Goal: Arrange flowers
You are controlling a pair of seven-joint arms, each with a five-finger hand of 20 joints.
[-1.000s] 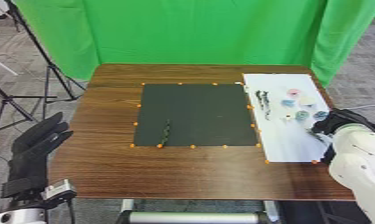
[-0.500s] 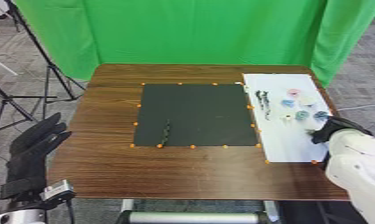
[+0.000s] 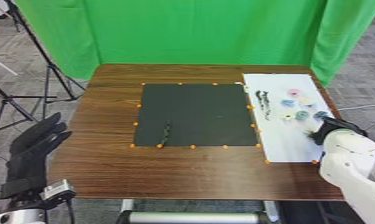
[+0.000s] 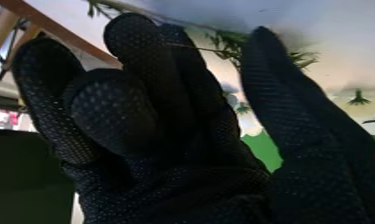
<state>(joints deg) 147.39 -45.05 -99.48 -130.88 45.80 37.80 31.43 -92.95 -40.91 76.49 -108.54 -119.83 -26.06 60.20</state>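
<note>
In the head view, my right hand [image 3: 333,130] is over the right edge of the white sheet [image 3: 286,145], beside a small green sprig [image 3: 310,133]. In the right wrist view my right hand [image 4: 157,120] is open, its thumb apart from the fingers, with a leafy green stem [image 4: 226,46] beyond the gap; contact is unclear. Pink [image 3: 294,93], blue [image 3: 287,103], cream [image 3: 288,116] and teal [image 3: 302,115] flower heads lie on the sheet, left of which are dark green stems [image 3: 262,100]. One stem [image 3: 166,134] lies on the black mat [image 3: 192,110]. My left hand [image 3: 31,140] is open off the table's left side.
Orange markers [image 3: 193,146] line the mat and the white sheet on the brown wooden table [image 3: 166,175]. A green curtain [image 3: 201,35] hangs behind the table, and dark tripod stands [image 3: 52,70] are on the floor at the left.
My right hand has shifted a little left over the white sheet from its edge, with its forearm swinging inward. My left hand and the stem on the mat have kept still.
</note>
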